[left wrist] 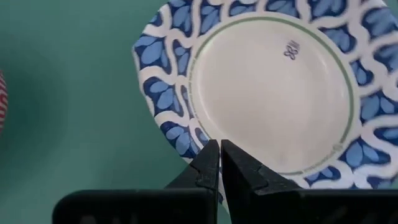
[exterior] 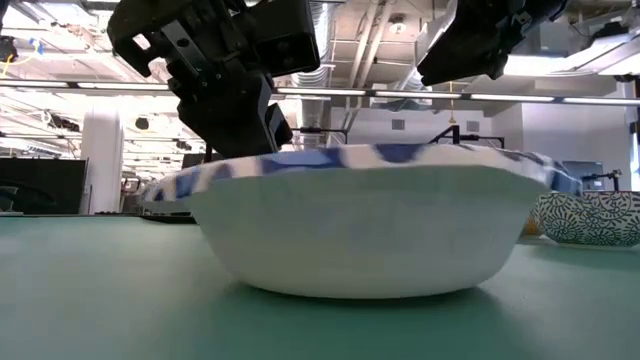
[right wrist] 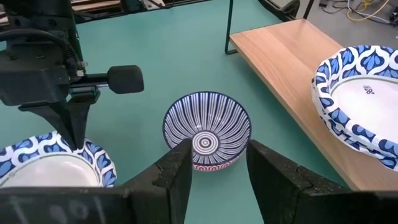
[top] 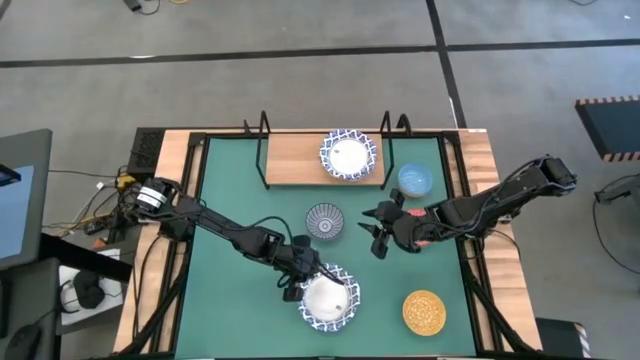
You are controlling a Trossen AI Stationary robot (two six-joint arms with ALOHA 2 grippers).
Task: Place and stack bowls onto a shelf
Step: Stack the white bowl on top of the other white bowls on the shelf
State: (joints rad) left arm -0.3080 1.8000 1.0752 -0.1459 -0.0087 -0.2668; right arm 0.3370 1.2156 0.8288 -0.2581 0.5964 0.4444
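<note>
A wide blue-and-white bowl [top: 328, 299] sits on its base on the green mat, close to the low camera [exterior: 370, 225]. My left gripper [top: 300, 284] is shut, its tips over that bowl's left rim [left wrist: 186, 146]. My right gripper [top: 378, 233] is open and hovers right of the grey-blue patterned bowl [top: 324, 221]. In the right wrist view this bowl [right wrist: 207, 129] lies just beyond the spread fingers. A second wide bowl [top: 349, 155] rests on the wooden shelf [top: 290, 160]. The light blue bowl [top: 414, 180] and the yellow-gold bowl [top: 424, 312] stand on the mat. My left gripper comes from above with shut fingers [left wrist: 208, 165] at the blue-patterned rim [left wrist: 180, 140] of the wide bowl, both fingertips side by side across the rim. I cannot tell whether they touch it. The bowl rests on the mat.
A red striped edge [left wrist: 2, 99] shows at the border of the left wrist view. The shelf's black posts [top: 263, 125] rise at its ends. The left half of the shelf board is bare. Open mat lies left of the near wide bowl.
</note>
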